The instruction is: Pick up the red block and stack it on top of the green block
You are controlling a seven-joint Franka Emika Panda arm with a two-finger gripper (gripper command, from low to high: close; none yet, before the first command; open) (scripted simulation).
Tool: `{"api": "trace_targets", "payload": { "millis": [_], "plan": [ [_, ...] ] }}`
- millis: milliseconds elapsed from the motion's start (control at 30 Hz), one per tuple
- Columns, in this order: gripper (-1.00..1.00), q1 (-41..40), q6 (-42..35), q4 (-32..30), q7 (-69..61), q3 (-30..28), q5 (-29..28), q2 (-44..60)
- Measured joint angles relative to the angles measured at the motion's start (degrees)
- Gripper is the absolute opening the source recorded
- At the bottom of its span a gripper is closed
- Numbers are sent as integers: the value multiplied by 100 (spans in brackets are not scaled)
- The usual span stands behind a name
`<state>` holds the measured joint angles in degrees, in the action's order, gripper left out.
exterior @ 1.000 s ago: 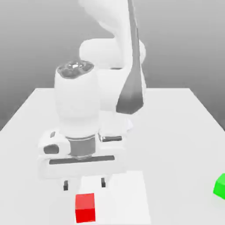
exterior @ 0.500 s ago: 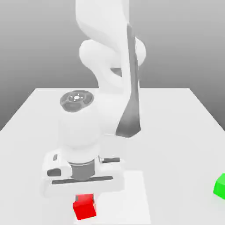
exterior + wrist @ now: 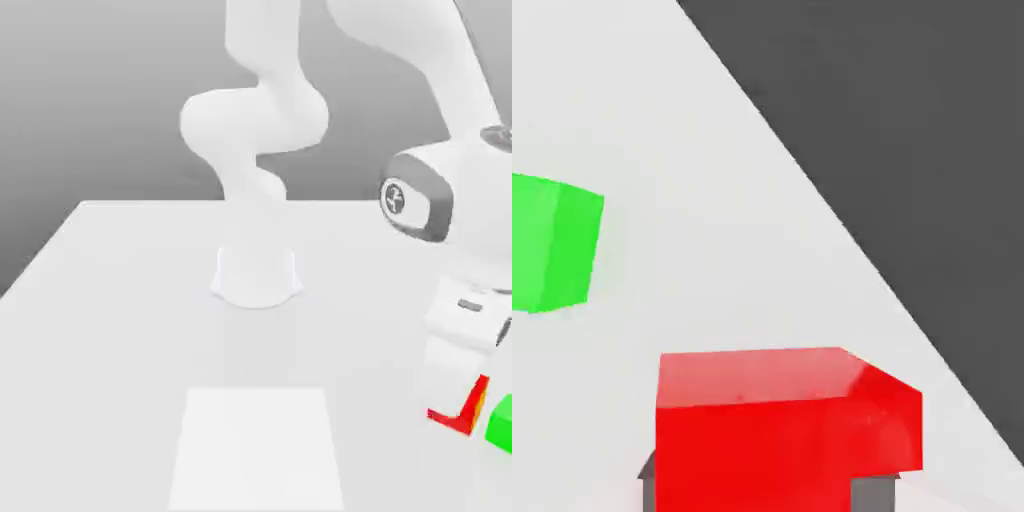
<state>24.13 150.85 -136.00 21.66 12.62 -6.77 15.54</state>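
And there, over on the exterior view's left, the bare stretch of desk [image 3: 110, 370] ran on towards the white square [image 3: 255, 450], and the change was plain: the red block, which had sat by that square's near-left part a second earlier, had gone from there. Next along stood the arm's base [image 3: 255, 280], with the arm [image 3: 255, 120] now swung right across to the other side.

Then the big news, at the exterior view's right! The red block [image 3: 467, 418] was peeking out from under the hand, held, with the jaws closed in on its two sides and open no wider than the block itself. They had been spread wide above it; now they had it. That looked like the pick done and the carry nearly finished, with the stacking left.

Furthest right came the green block [image 3: 503, 425], close beside the red one in that view but not under it; the hand view showed a gap between them. How high the red block hung, I couldn't tell. It probably wanted lift enough to clear, then a careful shift across; too low, and it might have knocked the green one aside. As for containers, the stack's only support was to be that green block.
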Motion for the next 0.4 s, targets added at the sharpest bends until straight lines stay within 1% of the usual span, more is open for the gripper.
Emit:
{"api": "trace_targets", "payload": {
  "millis": [33, 67, 267, 400],
  "plan": [
    [-100, 191, 178, 98, 60, -2, -186, 286],
    [100, 292, 285, 149, 98, -11, -289, 448],
    [100, 342, 340, 174, 118, -15, -343, 529],
    [100, 266, -190, 158, -110, 166, -47, -37]
  ]
}}
